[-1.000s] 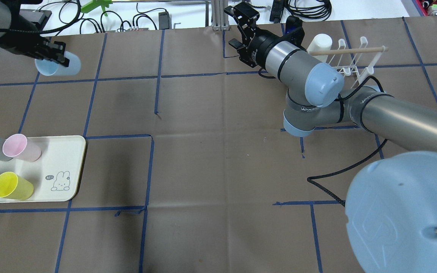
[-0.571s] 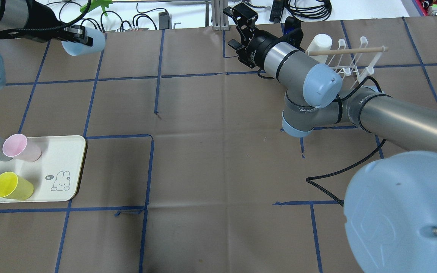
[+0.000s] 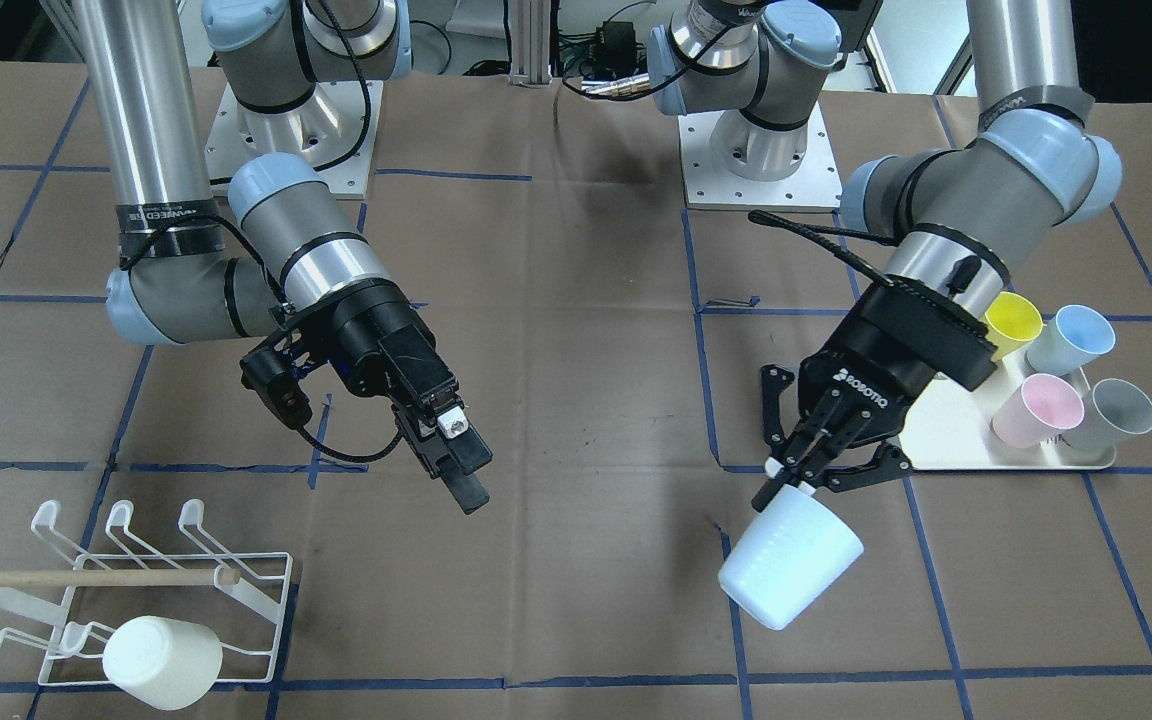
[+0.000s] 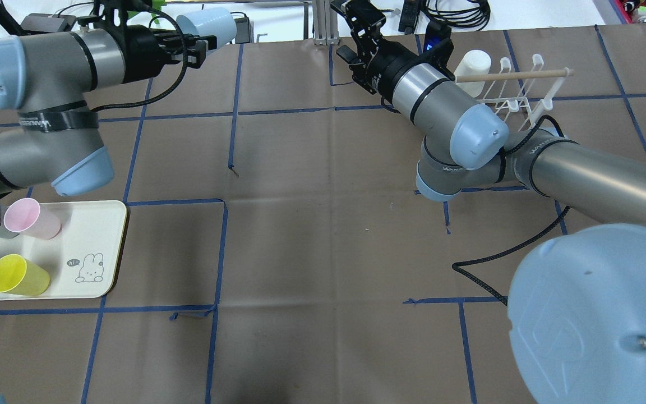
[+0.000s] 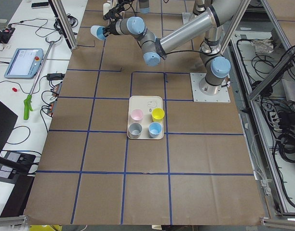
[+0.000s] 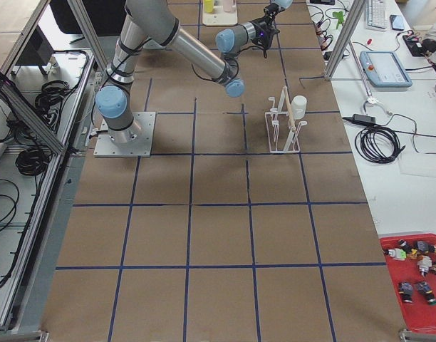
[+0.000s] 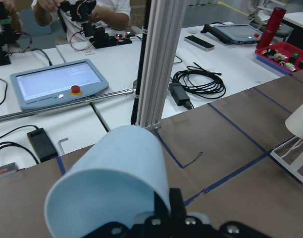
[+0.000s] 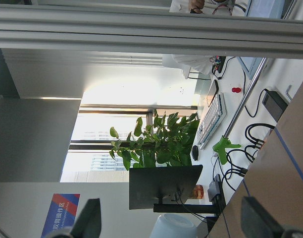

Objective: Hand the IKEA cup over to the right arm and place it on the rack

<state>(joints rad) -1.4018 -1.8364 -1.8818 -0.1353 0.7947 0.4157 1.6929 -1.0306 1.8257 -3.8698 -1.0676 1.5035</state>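
A pale blue IKEA cup lies sideways in the air over the table's far edge, with my left gripper shut on its rim. The front view shows the same cup hanging below the left gripper. In the left wrist view the cup fills the lower left. My right gripper stands open and holds nothing, to the right of the cup and apart from it; its fingers are spread wide. The white wire rack stands behind the right arm.
A white cup sits on the rack below its wooden dowel. A cream tray at the near left holds pink, yellow and blue cups. Cables and an aluminium post lie beyond the far edge.
My left arm has swung the blue cup to the right along the far edge, toward the right gripper. The right gripper has shifted only slightly and stays open.
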